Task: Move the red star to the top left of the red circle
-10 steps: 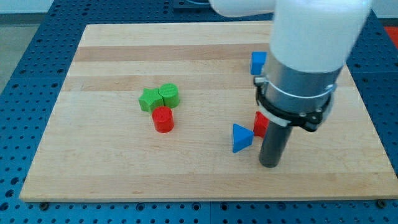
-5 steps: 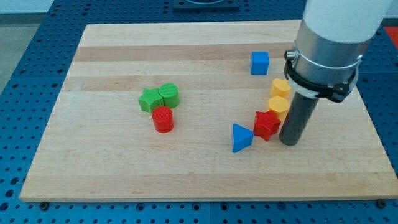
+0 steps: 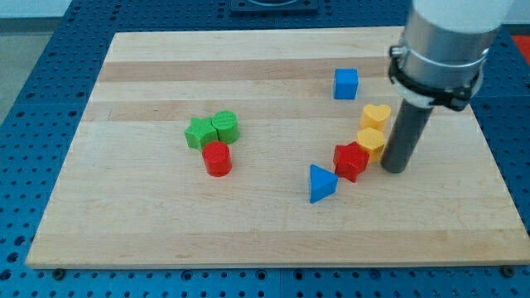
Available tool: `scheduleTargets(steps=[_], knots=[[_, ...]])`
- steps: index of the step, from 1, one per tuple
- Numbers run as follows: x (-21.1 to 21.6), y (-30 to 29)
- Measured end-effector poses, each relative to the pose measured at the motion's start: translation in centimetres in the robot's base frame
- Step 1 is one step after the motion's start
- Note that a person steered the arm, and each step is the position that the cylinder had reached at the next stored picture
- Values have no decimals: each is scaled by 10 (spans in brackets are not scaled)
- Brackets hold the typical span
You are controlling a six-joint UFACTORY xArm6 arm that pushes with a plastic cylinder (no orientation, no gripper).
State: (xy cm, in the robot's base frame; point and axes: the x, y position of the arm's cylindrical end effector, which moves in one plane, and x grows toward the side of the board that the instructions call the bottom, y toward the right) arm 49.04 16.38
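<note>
1. My tip point(image 3: 394, 170), the end effector, is a plain rod, so there's nothing to open or pinch. It sits just right of the red star point(image 3: 351, 161).
2. Red circle point(image 3: 218, 159) is way off left across the worktop point(image 3: 149, 215).
3. Looks like the approach step; next I'd shove the star left, ending above-left of the circle.

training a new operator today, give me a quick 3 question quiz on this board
1. True or false: my tip touches the red circle.
2. Which block lies nearest the red star on the view's left? A) blue triangle B) blue cube C) green block
3. Fill in: my tip stands at the view's ____ of the red star.

Key
1. False: the tip is far off at the view's right, beside the lower yellow block.
2. A
3. right
</note>
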Motion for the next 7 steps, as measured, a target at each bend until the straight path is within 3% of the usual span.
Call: scheduleTargets(steps=[1,3,7], knots=[[-7,-5],[20,-18],[6,-57]])
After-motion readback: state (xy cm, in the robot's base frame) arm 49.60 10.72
